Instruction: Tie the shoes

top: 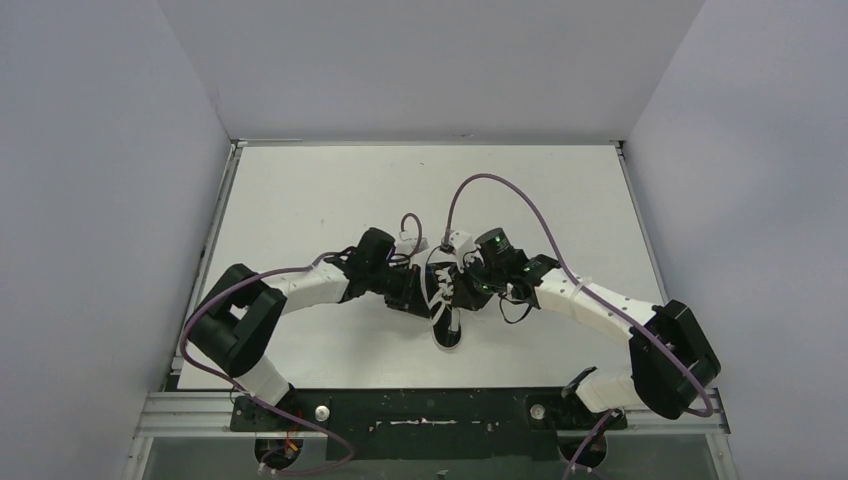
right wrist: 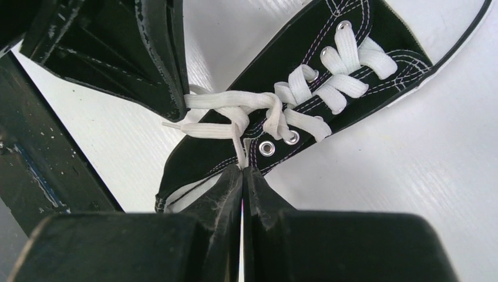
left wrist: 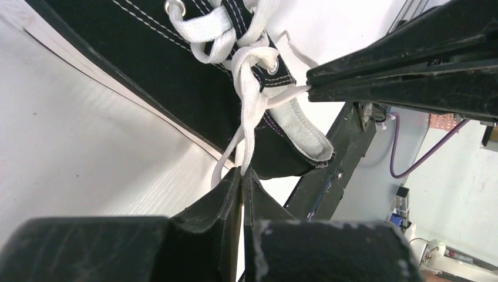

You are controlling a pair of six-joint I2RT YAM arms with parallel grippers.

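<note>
The black sneaker with white laces lies mid-table, open heel end toward the arm bases. It fills the left wrist view and the right wrist view. My left gripper is shut on a white lace strand that runs up to a crossing at the top eyelets. My right gripper is shut on another lace strand from the same crossing. The two grippers sit on either side of the shoe's opening, left and right, close together.
The white table lies between grey walls, with a black rail at the near edge. Purple cables arch over the wrists. The right gripper's fingers cross the left wrist view; the left gripper's fingers cross the right wrist view.
</note>
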